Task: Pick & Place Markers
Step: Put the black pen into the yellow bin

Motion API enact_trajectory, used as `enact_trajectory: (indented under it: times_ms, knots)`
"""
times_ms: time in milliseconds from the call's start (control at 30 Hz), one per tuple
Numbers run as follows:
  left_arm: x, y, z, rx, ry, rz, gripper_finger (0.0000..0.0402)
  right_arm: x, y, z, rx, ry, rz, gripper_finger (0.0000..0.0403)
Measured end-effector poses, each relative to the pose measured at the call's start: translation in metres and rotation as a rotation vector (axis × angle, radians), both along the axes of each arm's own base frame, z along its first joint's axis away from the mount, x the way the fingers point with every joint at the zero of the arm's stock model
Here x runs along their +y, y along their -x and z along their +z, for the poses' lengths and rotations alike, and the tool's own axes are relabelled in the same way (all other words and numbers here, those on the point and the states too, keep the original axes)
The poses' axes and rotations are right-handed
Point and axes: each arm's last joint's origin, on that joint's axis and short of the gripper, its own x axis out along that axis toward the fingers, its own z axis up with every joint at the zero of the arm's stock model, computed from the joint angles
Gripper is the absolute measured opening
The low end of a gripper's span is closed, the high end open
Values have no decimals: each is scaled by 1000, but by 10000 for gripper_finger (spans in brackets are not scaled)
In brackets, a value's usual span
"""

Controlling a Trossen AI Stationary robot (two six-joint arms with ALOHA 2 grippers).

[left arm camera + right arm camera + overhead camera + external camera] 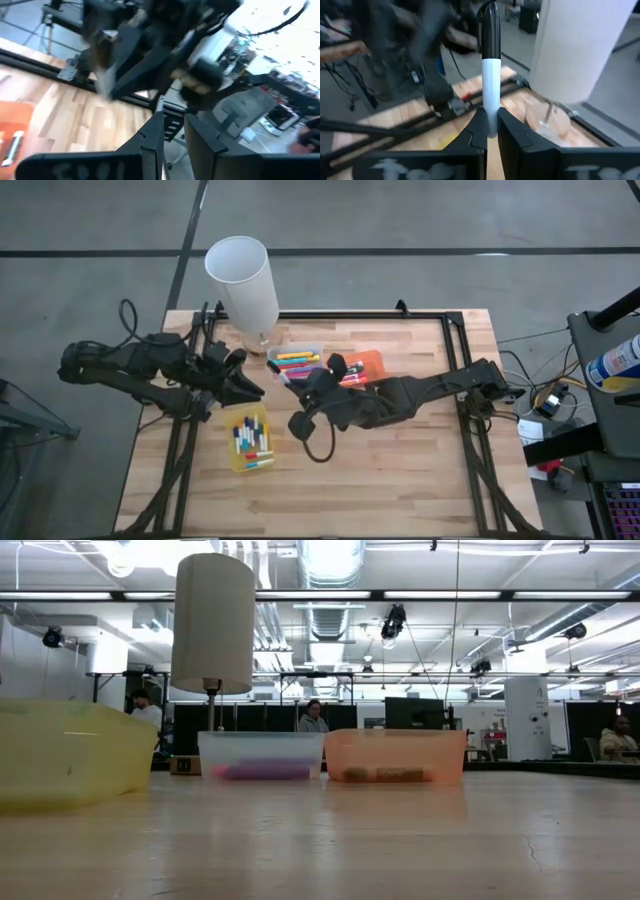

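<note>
Though hidden overhead, black-capped marker (489,75) in right hand (490,131).

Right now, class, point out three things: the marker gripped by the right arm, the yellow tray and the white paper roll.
marker (489,75): right wrist view, on its white barrel.
yellow tray (238,464): high view, on its near rim.
white paper roll (212,630): low view, on its side wall.
</note>
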Motion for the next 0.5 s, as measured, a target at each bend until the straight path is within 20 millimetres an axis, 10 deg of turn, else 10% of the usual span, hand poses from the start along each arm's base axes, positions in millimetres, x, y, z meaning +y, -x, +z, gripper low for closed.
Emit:
enact_trajectory:
  times_ms: [500]
  knots:
    - [5, -6, 2, -50, -53, 206, 69, 5, -5, 15, -128, -17, 80, 14]
